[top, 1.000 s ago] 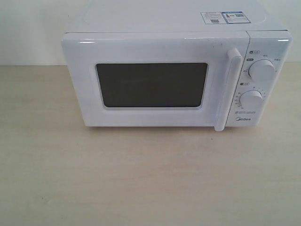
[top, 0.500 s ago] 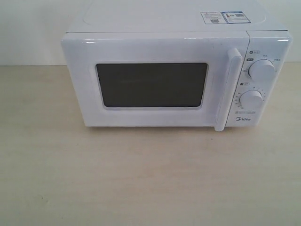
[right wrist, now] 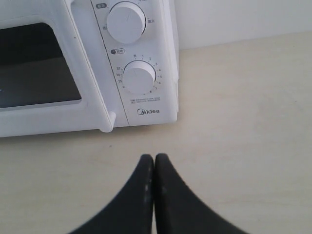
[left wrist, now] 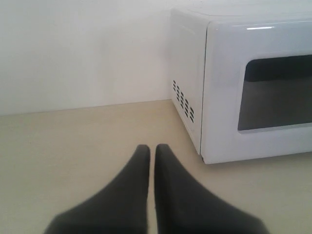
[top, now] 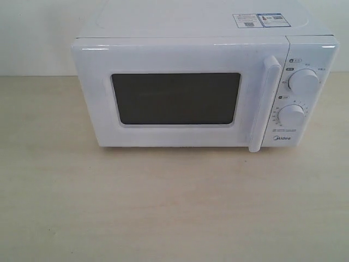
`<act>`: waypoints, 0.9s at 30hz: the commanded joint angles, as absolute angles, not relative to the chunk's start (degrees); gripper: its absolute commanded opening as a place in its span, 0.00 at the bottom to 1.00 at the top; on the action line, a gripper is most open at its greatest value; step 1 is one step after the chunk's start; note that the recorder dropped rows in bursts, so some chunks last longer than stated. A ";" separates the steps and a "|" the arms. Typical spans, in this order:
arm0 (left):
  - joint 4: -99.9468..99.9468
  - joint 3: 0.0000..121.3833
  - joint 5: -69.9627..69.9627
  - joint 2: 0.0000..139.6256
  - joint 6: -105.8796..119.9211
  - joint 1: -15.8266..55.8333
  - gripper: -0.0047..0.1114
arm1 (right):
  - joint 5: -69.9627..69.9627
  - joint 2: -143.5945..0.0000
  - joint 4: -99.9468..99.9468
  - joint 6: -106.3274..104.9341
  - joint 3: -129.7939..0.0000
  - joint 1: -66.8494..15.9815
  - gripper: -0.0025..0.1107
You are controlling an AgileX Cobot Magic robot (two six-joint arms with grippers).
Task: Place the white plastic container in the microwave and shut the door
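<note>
**A:** Start at the left. What is the left gripper doing?

**B:** The left gripper (left wrist: 151, 148) hangs low over the table (left wrist: 73, 141). Its two dark fingers are pressed together with nothing between them. The microwave (left wrist: 195, 73) stands ahead of it and off to one side. That camera sees the side vents (left wrist: 183, 100) and the near edge of the door (left wrist: 224, 97).

**A:** And the white plastic container?

**B:** It shows in no view. I find it nowhere on the table, and the dark window (top: 175, 98) gives nothing away, so I cannot tell whether it sits inside.

**A:** Is the door shut?

**B:** Yes, it lies flush with the front. Its handle (top: 262, 103) is an upright bar on the door's right edge, just beside the two dials (top: 304, 82).

**A:** And the right side?

**B:** The right gripper (right wrist: 154, 158) is also closed tight and empty. It points at the lower dial, with the foot of the handle just to one side of it.

**A:** So which arm would take the door?

**B:** The right one, I'd judge, because the handle lies on its side and well away from the left gripper. The bar runs up and down, so the jaws would have to part and close across it from the sides.
</note>
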State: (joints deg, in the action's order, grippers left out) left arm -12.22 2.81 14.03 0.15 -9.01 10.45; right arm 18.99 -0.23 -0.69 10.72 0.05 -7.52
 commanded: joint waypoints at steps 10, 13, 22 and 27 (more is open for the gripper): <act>-10.96 0.00 16.91 0.00 -19.93 10.26 0.08 | 18.45 0.00 -0.81 10.63 0.00 -7.34 0.02; -10.87 0.00 17.98 0.00 -19.93 10.26 0.08 | 18.45 0.00 -0.81 10.63 0.00 -7.34 0.02; -10.87 0.00 18.10 0.00 -19.93 10.26 0.08 | 18.45 0.00 -0.81 10.63 0.00 -7.34 0.02; -10.87 0.00 18.10 0.00 -19.93 10.26 0.08 | 18.45 0.00 -0.81 10.63 0.00 -7.34 0.02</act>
State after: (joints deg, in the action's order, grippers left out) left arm -11.37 0.23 17.99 0.15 -19.39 10.45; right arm 18.99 -0.23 -0.69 10.72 0.05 -7.52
